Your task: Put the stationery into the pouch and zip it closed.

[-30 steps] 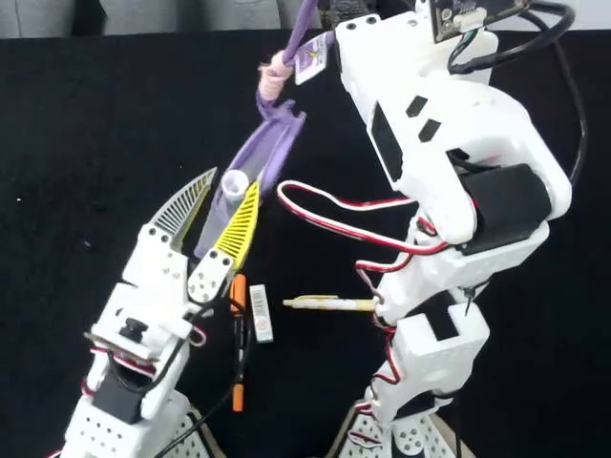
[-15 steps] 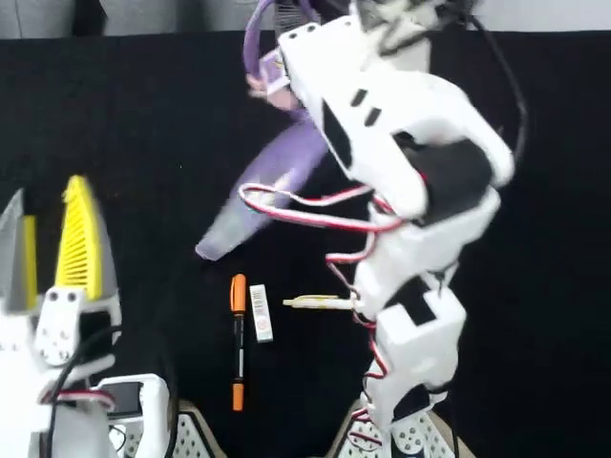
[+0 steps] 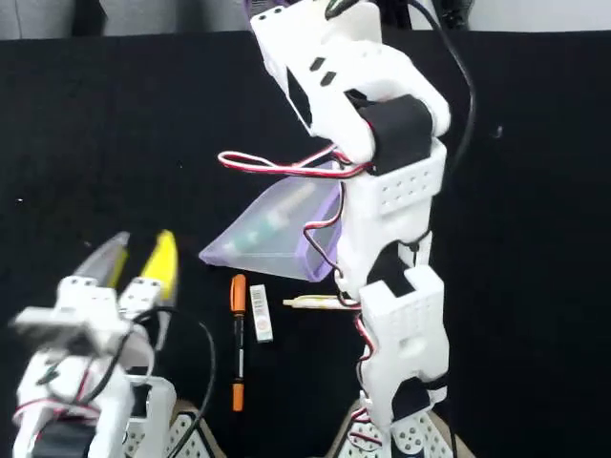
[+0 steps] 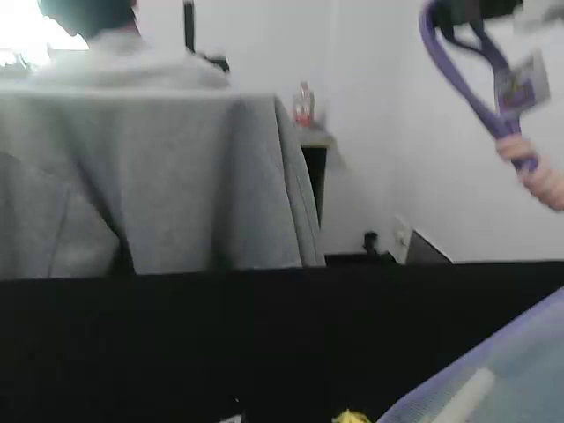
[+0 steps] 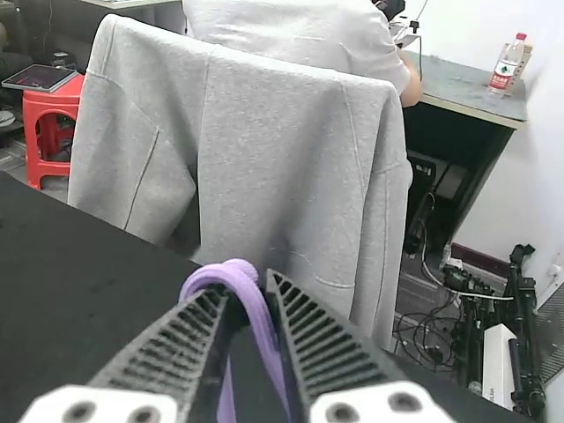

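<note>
Hanging by its purple strap (image 5: 220,275), the translucent pouch (image 3: 243,250) now dangles above the black table (image 3: 95,143), having swung round from the slanted pose it had a second ago. A pale tube (image 3: 274,219) shows through its wall; a second ago the left gripper held that tube at the pouch's mouth, so one item appears to be in. The right gripper (image 5: 245,286) stays clamped on the strap, its arm swung leftward over the table. The left gripper (image 3: 143,240) has pulled back to the near left, jaws apart and holding nothing. Below the pouch an orange marker (image 3: 238,329), a small white stick (image 3: 260,313) and a yellow pen (image 3: 320,302) lie on the table, so packing looks only begun and the zip not yet due.
</note>
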Controlling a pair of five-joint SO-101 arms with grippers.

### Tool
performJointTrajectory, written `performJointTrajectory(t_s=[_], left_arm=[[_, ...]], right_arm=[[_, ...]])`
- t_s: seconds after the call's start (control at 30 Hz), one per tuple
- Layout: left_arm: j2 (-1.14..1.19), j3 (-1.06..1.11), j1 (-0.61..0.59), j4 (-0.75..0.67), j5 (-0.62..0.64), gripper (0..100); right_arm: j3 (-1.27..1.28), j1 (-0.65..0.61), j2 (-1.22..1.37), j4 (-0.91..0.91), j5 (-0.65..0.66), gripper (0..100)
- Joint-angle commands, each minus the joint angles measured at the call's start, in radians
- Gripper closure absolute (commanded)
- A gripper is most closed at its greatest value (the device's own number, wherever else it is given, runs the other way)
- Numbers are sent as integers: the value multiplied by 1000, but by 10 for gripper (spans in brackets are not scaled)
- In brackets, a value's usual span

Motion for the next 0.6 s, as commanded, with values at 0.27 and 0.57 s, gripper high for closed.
performJointTrajectory(t_s=[0.27, 0.57], left_arm=[[5, 533, 162, -210, 52, 758], [5, 570, 228, -170, 54, 754]], right_arm=[[-19, 18, 12, -68, -9, 987], [-19, 18, 12, -71, -9, 987]])
